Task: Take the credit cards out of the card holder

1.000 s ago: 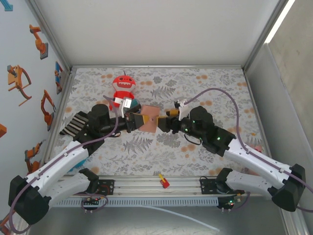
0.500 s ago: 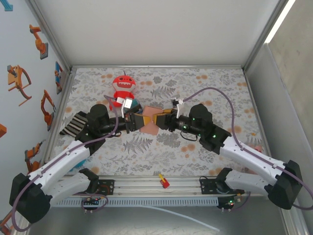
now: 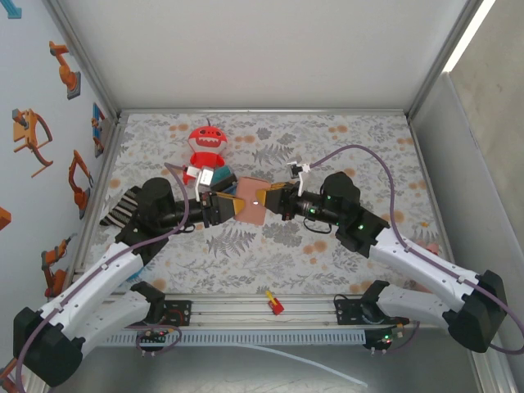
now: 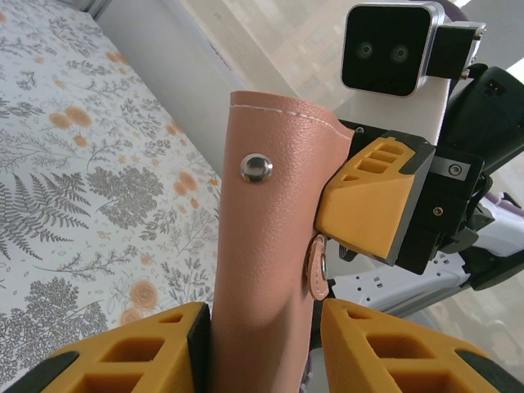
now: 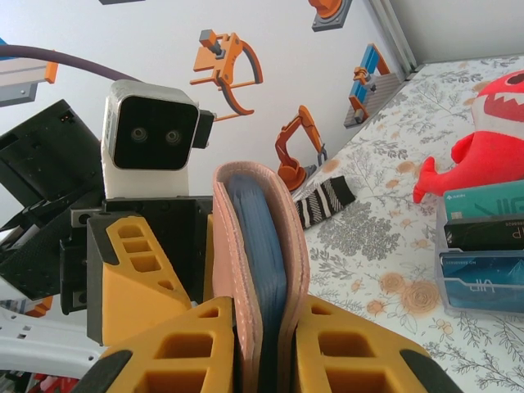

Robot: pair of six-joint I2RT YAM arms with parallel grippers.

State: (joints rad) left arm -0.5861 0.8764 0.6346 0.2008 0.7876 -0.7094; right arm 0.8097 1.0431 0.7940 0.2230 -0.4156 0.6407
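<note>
Item: card holder [image 3: 254,205], was clamped folded by right end effector [image 5: 264,327]; left end effector [image 4: 262,327] loosely parted around it; cards judged not yet extracted.

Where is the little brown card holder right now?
In the top view, the card holder is near the middle of the table, between the left gripper and the right gripper, just right of and nearer than the red plush toy.

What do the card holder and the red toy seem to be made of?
The card holder looks like tan leather or imitation leather: matte, with fine grain, white stitching and a shiny metal snap. The red toy is probably plush fabric, with a soft fuzzy surface.
</note>
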